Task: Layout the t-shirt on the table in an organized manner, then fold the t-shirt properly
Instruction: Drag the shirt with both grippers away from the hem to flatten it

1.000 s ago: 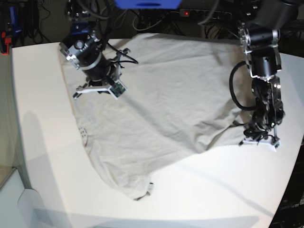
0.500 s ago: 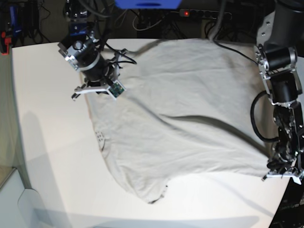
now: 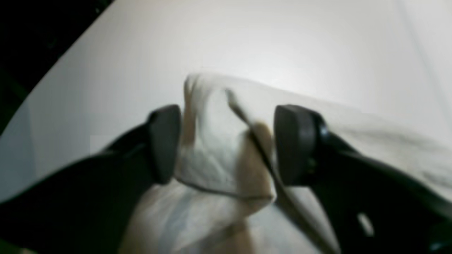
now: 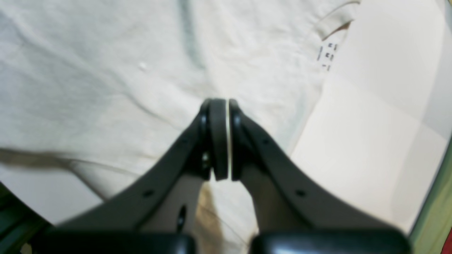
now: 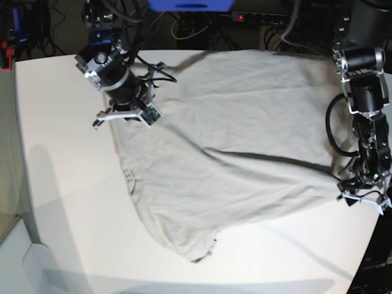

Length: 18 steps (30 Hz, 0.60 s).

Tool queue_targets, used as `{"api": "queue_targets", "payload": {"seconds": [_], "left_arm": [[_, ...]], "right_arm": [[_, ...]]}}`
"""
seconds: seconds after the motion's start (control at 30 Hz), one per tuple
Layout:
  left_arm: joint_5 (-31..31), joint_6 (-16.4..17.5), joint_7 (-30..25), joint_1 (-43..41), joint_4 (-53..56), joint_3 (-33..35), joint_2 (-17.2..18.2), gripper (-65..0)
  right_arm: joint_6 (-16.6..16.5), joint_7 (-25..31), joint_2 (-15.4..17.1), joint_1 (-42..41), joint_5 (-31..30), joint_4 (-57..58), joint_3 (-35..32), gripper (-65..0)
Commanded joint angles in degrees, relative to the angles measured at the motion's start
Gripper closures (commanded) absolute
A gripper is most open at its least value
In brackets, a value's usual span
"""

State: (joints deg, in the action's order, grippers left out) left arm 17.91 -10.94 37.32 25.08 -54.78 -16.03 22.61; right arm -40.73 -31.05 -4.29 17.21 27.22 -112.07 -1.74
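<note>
I am spreading the t-shirt [image 5: 239, 141] across the worktop [image 5: 61, 184], my left jaws [image 3: 226, 141] parted around its loose corner at right and my right jaws [image 4: 219, 137] shut above the cloth at upper left; collar lower left, long axis diagonal; next, flatten it.

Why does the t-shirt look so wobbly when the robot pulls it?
The t-shirt is probably soft and floppy: it wrinkles and drapes across the table. It likely sags wherever nothing holds it, bunching between the left end effector fingers.
</note>
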Motion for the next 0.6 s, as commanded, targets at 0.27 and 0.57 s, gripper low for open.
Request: {"api": "queue_targets", "payload": {"seconds": [0.27,0.57], "left_arm": [[-0.81,-0.27,8.79,-8.25,-15.06,-6.25,2.31,-44.0],[-0.72,-0.18,21.80,-25.83,-39.94,-16.89,-1.29,-44.0]], "right_arm": [[0.73,1.11,-0.50,-0.47,-0.54,-1.03,3.89,-0.1],[0.73,1.03,-1.29,0.33,-0.54,-1.20,8.55,-12.3]]}}
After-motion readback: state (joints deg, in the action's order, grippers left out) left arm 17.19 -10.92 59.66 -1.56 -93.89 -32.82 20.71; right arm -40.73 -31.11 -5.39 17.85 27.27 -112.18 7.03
